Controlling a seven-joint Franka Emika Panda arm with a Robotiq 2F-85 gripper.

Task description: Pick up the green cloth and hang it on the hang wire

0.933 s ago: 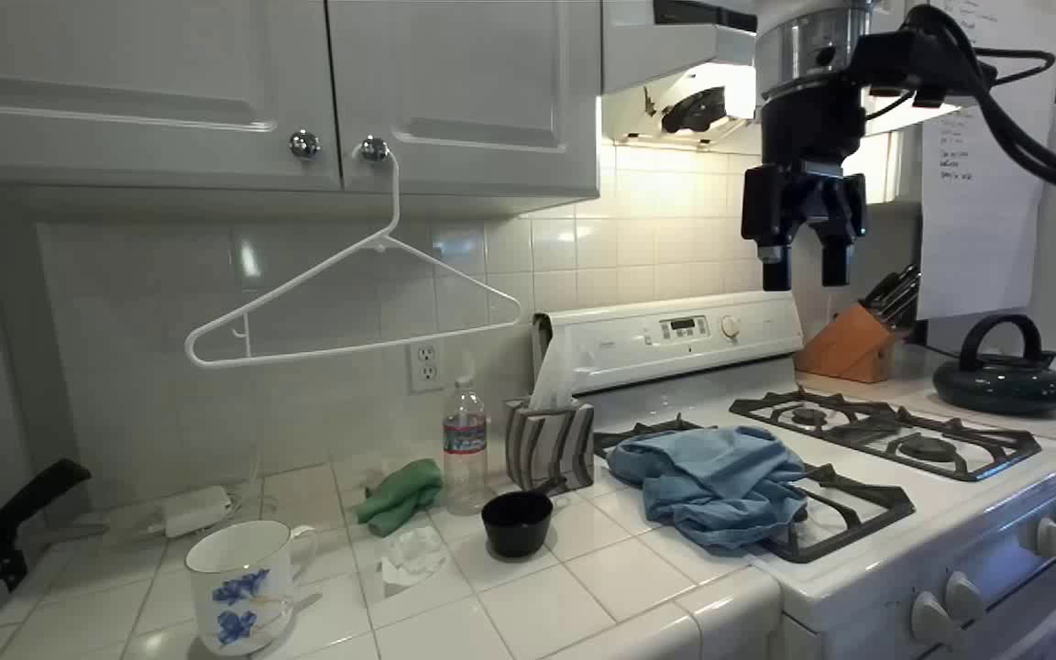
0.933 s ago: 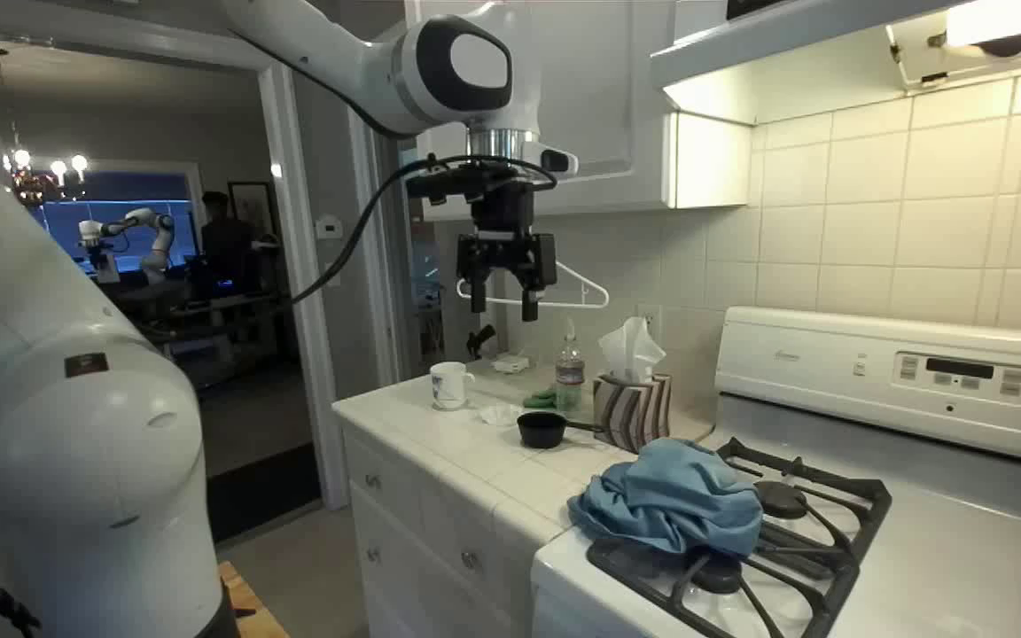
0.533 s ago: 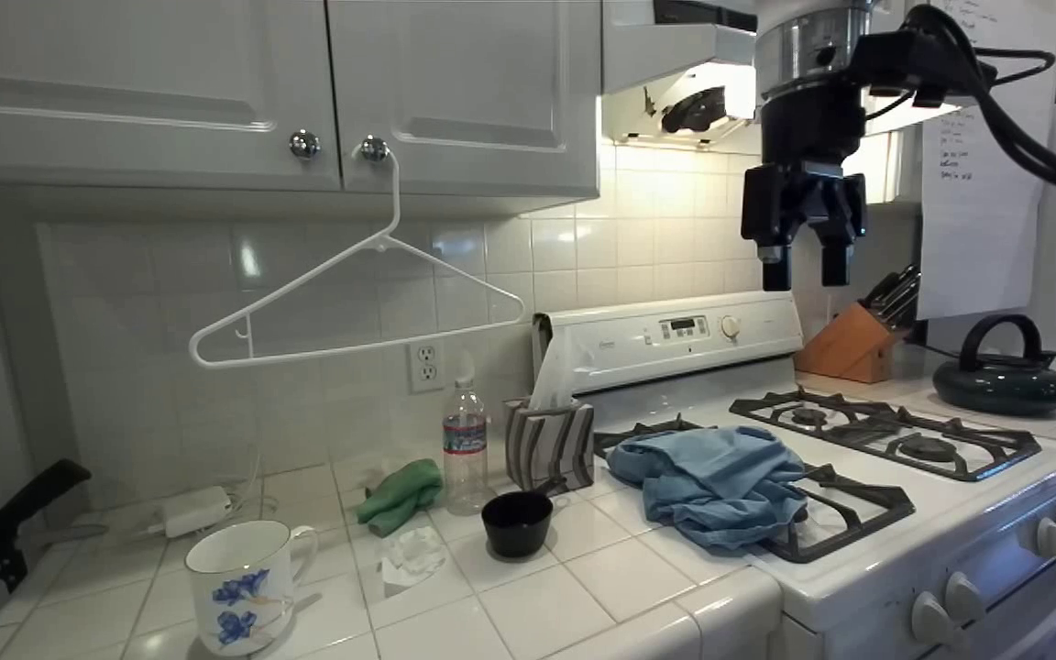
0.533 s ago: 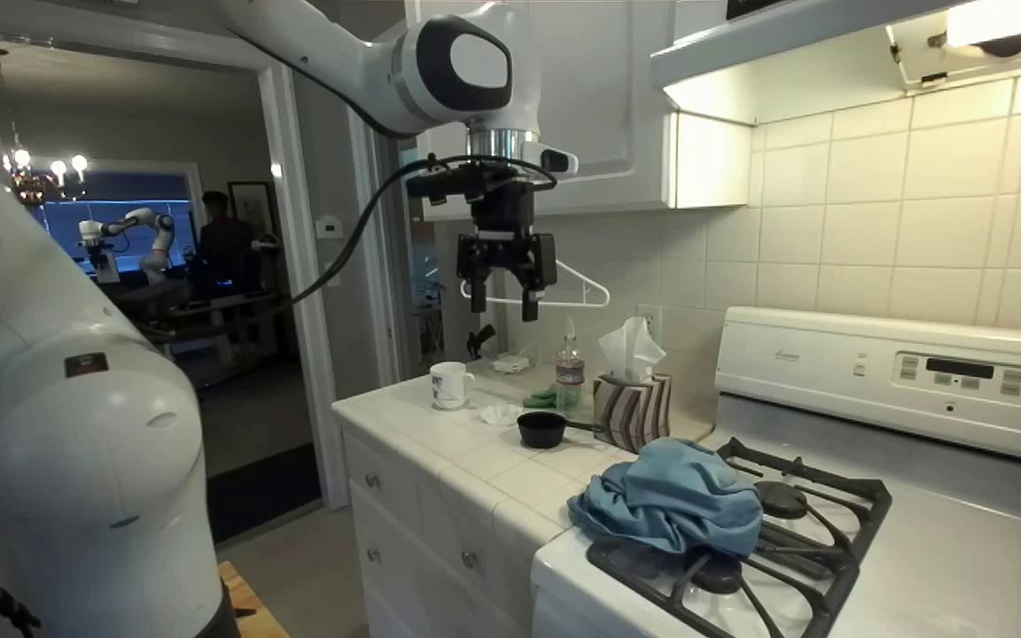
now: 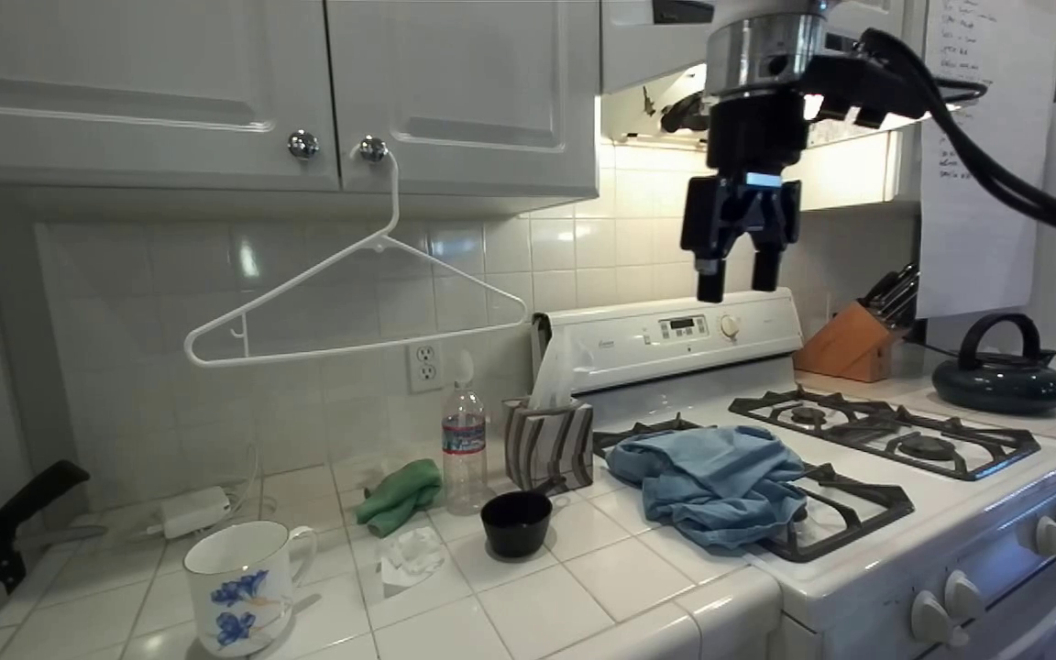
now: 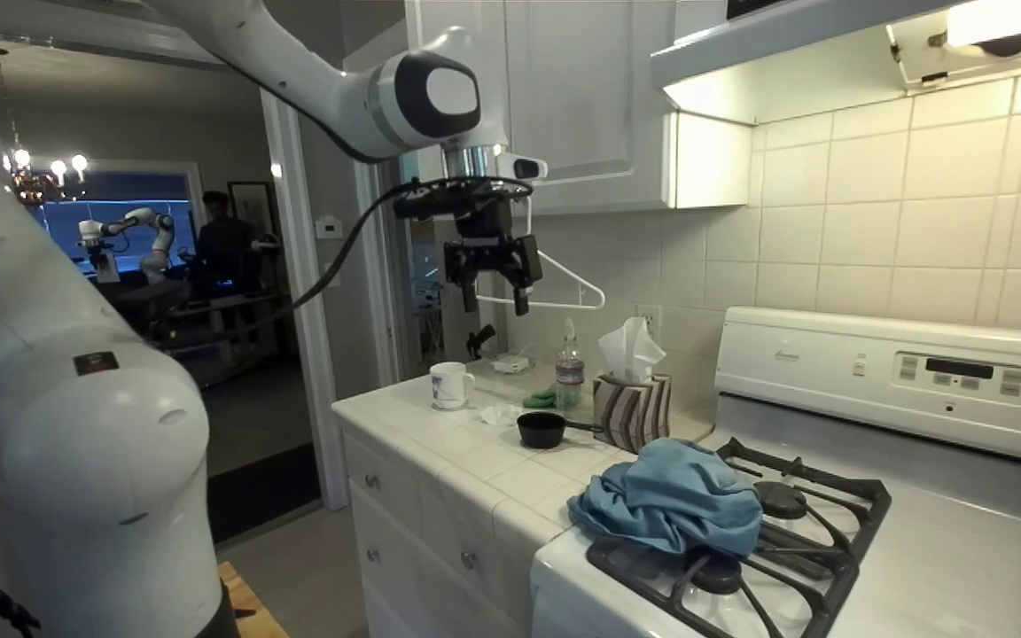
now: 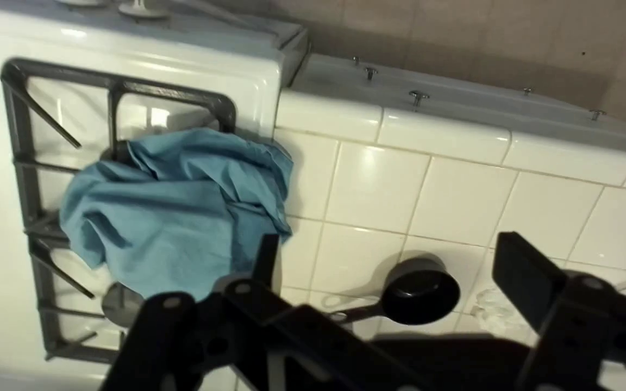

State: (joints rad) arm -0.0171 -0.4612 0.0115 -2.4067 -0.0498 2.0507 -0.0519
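Note:
The green cloth (image 5: 402, 495) lies crumpled on the tiled counter beside the water bottle. It also shows as a small green patch in an exterior view (image 6: 541, 400). It does not show in the wrist view. The white hanger (image 5: 354, 348) hangs by its hook from a cabinet knob, above the counter; it is partly behind my gripper in an exterior view (image 6: 564, 306). My gripper (image 5: 738, 280) points down, high above the stove and counter, well apart from the cloth. It also shows in an exterior view (image 6: 496, 301). In the wrist view its fingers (image 7: 389, 258) are wide apart with nothing between them.
A blue cloth (image 5: 711, 481) lies on the stove grate. A black small pan (image 7: 419, 293), tissue box (image 5: 550, 445), water bottle (image 5: 465, 458), white mug (image 5: 239, 587) and crumpled paper (image 5: 412, 557) stand or lie on the counter. Upper cabinets (image 5: 464, 92) overhang it.
The gripper and arm have moved over the last half second: left and slightly down in an exterior view, slightly left in both. The fingers stay apart. The cloths have not moved.

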